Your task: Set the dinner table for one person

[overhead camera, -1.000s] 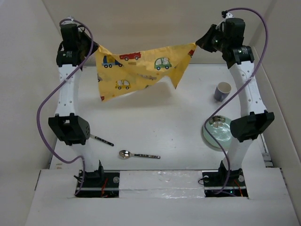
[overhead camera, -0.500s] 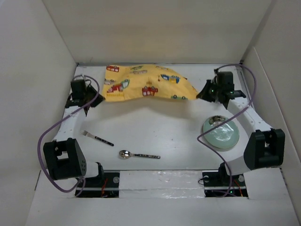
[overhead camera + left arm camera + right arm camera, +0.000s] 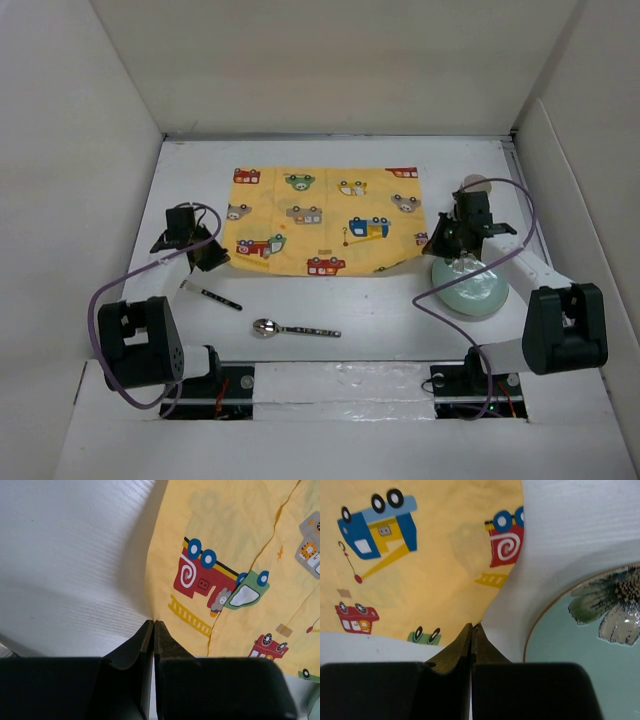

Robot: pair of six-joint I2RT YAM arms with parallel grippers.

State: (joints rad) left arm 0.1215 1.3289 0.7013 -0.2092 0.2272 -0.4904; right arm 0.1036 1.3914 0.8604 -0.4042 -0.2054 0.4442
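The large flat white rectangular dinner table [image 3: 350,300] fills the floor of an enclosure of plain white walls [image 3: 330,60] that rise along its far, left and right edges. A yellow rectangular cloth placemat [image 3: 325,220] printed with cartoon vehicles lies spread across the middle of the table, toward the far edge. The left gripper [image 3: 212,258] sits at the placemat's near-left corner and the right gripper [image 3: 432,243] at its near-right corner. The overhead view does not resolve the fingers. The left wrist view shows the left gripper [image 3: 153,625] with its jaws pressed together, no gap between them, the tips meeting on the placemat [image 3: 225,540] edge above the white surface [image 3: 65,555]. The right wrist view shows the right gripper [image 3: 472,626] likewise fully closed, pinching the placemat [image 3: 435,580] corner, which lifts slightly off the table [image 3: 570,530]. Only the overhead view shows the cutlery: a fork with a dark patterned handle [image 3: 210,295] near the left edge, and a metal spoon [image 3: 295,328] along the near edge. A round pale green ceramic plate [image 3: 480,295] lies toward the right edge, just beside the right gripper. The right wrist view adds the plate's [image 3: 570,650] painted flower. A small cup [image 3: 474,184] stands farther along the right edge, partly hidden behind the arm.
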